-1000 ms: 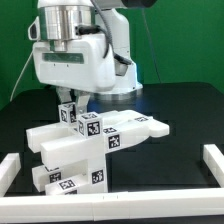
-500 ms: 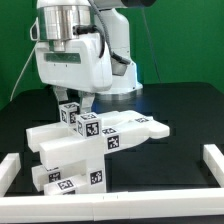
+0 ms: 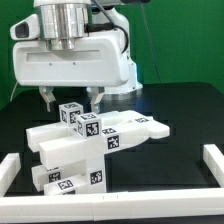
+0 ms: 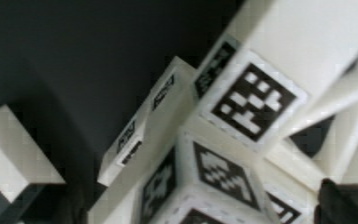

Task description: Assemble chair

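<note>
Nearest in the exterior view, a white border rail (image 3: 110,212) runs along the front edge of the dark bench (image 3: 185,110), with side rails running back at both sides. Just behind that rail stands the chair (image 3: 85,150), a stack of chunky white plastic blocks and slabs bearing black-and-white square tags: low blocks with tags at the base, an upright block rising from them, a long slab lying across it and reaching toward the exterior view's right, and two small tagged cubes (image 3: 70,113) on top. Above the chair hangs the robot's white two-finger gripper (image 3: 70,99), its fingers (image 3: 94,99) spread wide, one on each side of a small cube and clear of it, holding nothing. The wrist view shows the chair's tagged faces (image 4: 256,95) close up, tilted and blurred. Behind the arm is a green wall (image 3: 180,40).
</note>
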